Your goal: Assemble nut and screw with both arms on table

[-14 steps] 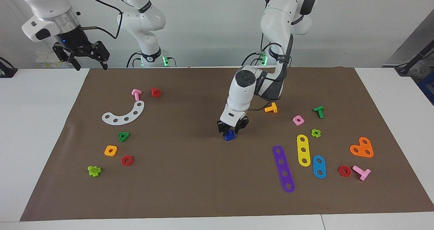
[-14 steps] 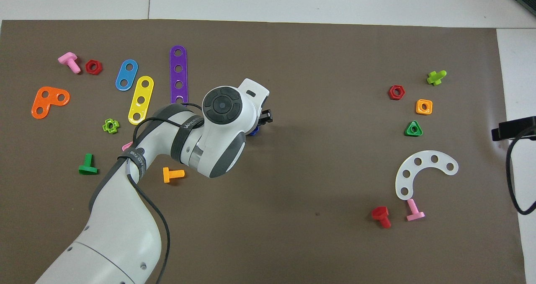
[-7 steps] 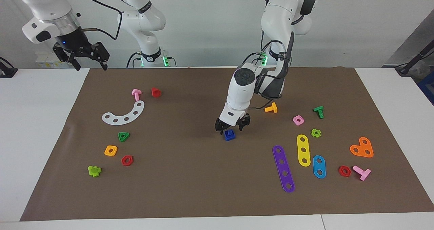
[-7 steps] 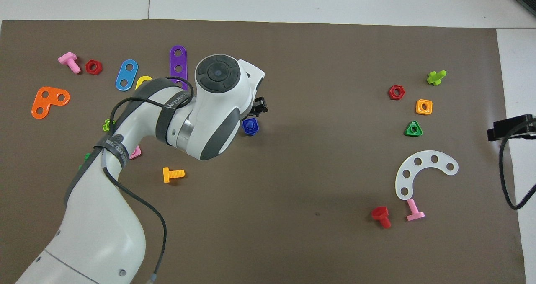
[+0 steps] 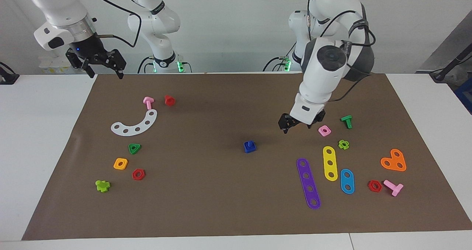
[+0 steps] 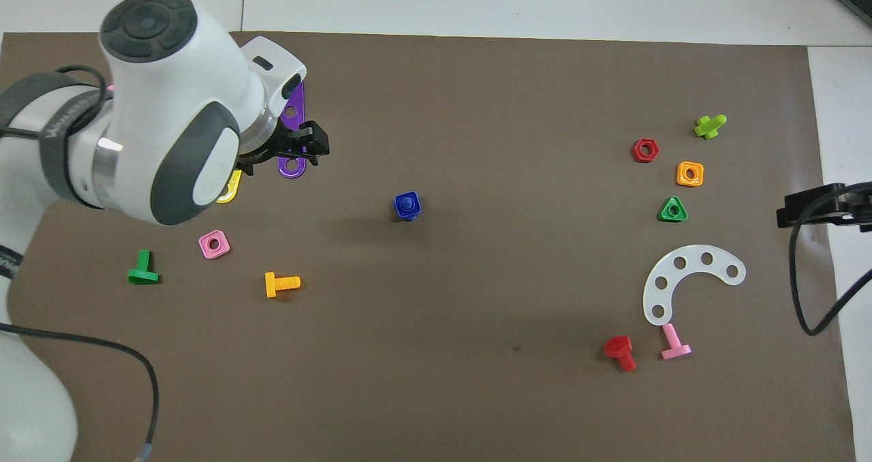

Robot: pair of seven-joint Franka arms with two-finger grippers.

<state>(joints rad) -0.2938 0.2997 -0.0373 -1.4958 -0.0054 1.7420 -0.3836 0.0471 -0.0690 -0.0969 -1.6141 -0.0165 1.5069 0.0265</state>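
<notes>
Looking down, the overhead view shows the screw (image 6: 407, 204) poking through the nut (image 6: 407, 207) mid-frame, while the facing view shows the left gripper (image 5: 297, 122) raised, empty, fingers apart, right of them. The right gripper (image 5: 96, 60) waits open, upper left

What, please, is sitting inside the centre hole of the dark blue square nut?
A dark blue screw shaft stands up through the hole of the nut, which rests on the brown mat. The screw's triangular head cannot be seen; the nut covers it.
</notes>
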